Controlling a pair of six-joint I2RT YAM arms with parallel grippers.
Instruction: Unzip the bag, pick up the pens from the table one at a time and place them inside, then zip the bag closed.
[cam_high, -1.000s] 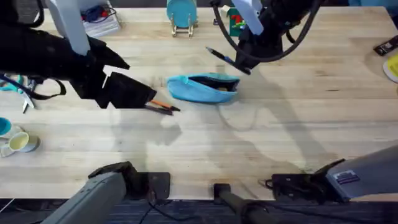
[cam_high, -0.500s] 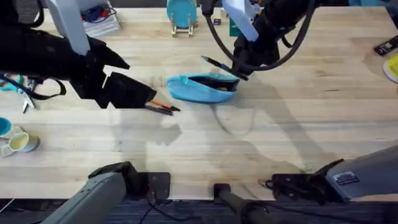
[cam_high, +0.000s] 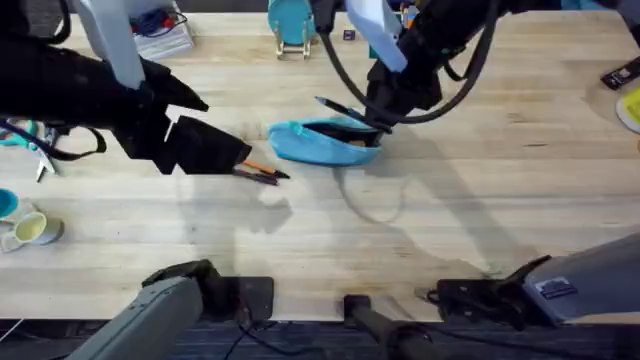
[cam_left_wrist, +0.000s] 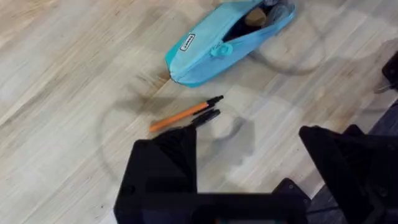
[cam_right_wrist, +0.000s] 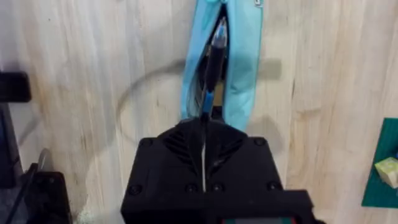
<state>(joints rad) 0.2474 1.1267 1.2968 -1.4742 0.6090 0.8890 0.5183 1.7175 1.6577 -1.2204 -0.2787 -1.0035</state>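
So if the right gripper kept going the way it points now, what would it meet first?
Probably the open bag: the right gripper, shut on a dark pen, aims along its unzipped opening. Depth is unclear.

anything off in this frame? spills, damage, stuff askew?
Nothing stands out. The bag lies unzipped on the table, and the right gripper is shut on a dark pen lined up over the opening. An orange pen and a black pen lie side by side near the open left gripper.

Fixed overhead looking down and forward, two close downward wrist views, all sharing the bag.
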